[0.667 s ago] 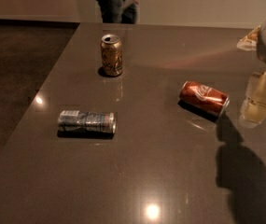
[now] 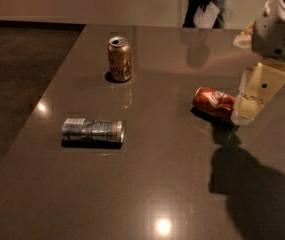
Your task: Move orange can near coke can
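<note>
1. Orange can [image 2: 119, 59] is standing upright on the far left-centre part of the table [image 2: 152, 184]. Its long axis is running vertical, with the silver top and pull-tab opening facing up.
2. Its body is showing as a smooth metal cylinder, orange-brown with dark markings, throwing a small shadow at the base.
3. Coke can [image 2: 213, 102] is lying on its side to the right and nearer, well apart from the orange can. Its long axis is running roughly left-right, the left end angled a little farther away; it is red with white script.
4. Gripper [image 2: 247, 111] is hanging at the right side, cream and boxy, its tip just beside the coke can's right end. Clenched or released: released.
5. Silver-blue can [image 2: 93, 131] is lying on its side at near left, its round silver end facing right.
6. Table surface is showing dark, flat and glossy, reflecting light spots; a large shadow is falling at near right.
7. Person [image 2: 204, 4] is standing beyond the far edge.
</note>
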